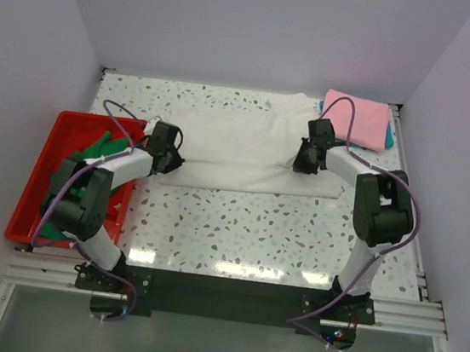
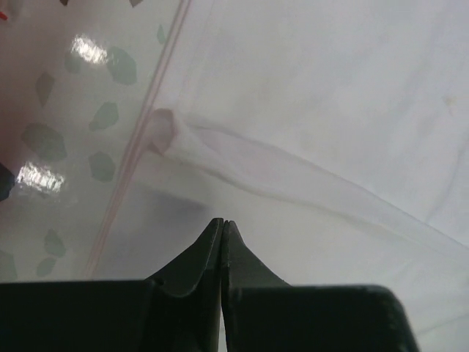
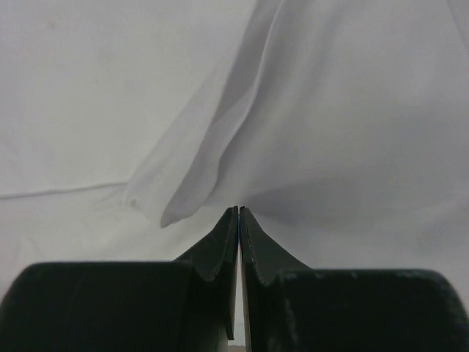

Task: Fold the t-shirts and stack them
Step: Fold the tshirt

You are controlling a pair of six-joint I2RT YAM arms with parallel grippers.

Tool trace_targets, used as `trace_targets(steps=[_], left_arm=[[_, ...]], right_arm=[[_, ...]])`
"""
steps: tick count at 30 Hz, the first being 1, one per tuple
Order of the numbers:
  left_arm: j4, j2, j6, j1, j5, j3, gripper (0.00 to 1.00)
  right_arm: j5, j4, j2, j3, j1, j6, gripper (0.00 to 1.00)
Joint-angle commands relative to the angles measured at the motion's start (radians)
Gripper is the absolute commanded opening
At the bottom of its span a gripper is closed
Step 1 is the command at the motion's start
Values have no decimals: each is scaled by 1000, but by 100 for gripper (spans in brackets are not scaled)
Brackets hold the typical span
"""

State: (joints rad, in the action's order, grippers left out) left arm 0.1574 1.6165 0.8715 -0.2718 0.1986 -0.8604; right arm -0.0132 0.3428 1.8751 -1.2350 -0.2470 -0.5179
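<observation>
So the speckled table (image 1: 237, 228) is carrying a big white tee (image 1: 240, 138), which is lying spread out across the middle toward the back. A teal tee (image 1: 389, 137) is sitting in the far right corner, peeking out from under a pink tee (image 1: 354, 118). A red tray (image 1: 40, 178) is sitting along the left edge.

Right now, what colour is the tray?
The tray is red, best seen in the top view.

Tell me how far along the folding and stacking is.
Done: pink t-shirt folded atop the teal t-shirt, far right corner. In hand: white t-shirt spread mid-table, looks partly folded, left tool and right tool shut at its side edges. Remaining: finish it, then the green t-shirts in the red tray.
</observation>
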Motion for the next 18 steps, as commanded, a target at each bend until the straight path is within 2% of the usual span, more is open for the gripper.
trace_targets(steps=[1,10,14,15,18], left_arm=[[-64,37,-3,35,-11,-75,5],[-81,95,-11,98,-27,-86,13],[-79,111,-9,109,-30,-92,23],[-81,111,-8,112,-31,-92,29],[-88,105,-14,117,-36,-95,39]], right_arm=[[-27,-31,36,-89,-3,1,7],[-4,-2,150,-231,-3,4,8],[39,2,197,-291,-3,-5,8],[59,1,202,-306,-3,-13,8],[103,-24,229,-339,-3,-25,9]])
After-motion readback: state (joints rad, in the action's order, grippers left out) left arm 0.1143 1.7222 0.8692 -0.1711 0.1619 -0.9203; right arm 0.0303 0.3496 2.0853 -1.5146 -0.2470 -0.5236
